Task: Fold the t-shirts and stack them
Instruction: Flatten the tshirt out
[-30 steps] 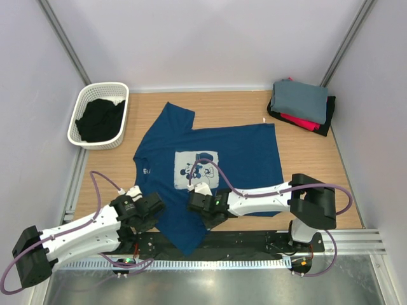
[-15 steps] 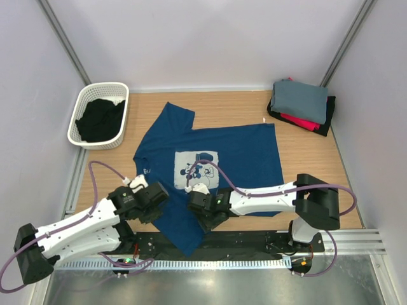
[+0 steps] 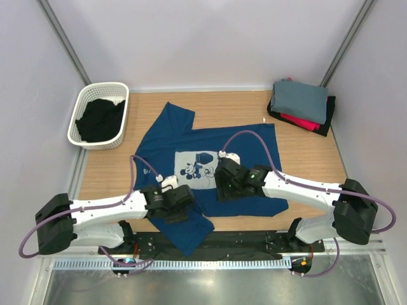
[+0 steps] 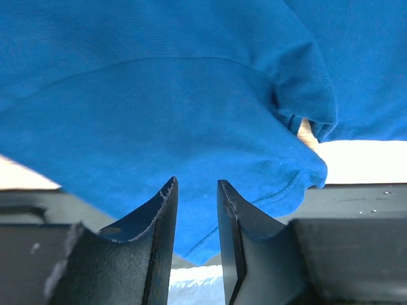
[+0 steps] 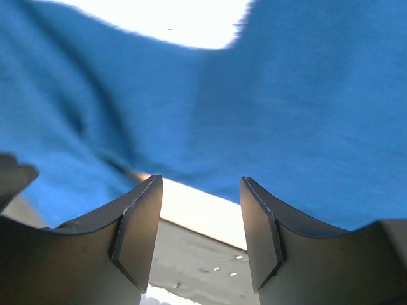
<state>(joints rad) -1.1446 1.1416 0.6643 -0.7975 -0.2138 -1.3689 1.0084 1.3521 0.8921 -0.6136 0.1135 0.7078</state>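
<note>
Navy blue cotton t-shirt with the pale square Mickey print (image 3: 248,149) lies print-up mid-surface, mostly flat. One corner hangs over the near edge onto the black base rail (image 3: 254,238).

Left gripper (image 4: 196,190): jaws slightly apart, nothing between them, cloth just beyond the tips. Right gripper (image 5: 200,187): jaws wide apart, empty, low over the shirt near the print.

Looks like the spread-out stage, no fold made yet. Next move probably needs both grippers on one side edge, pinching a single layer, then carrying it across the print. The overhanging corner should come back onto the wooden surface (image 3: 305,159) first.

Around:
- Stack of folded grey (image 3: 299,98), red (image 3: 305,122) and black (image 3: 329,114) shirts, far right corner, well apart.
- White plastic basket (image 3: 86,101), far left, holding a black garment (image 3: 98,121).

Purple arm cables (image 3: 248,136) loop over the cloth and could snag.
</note>
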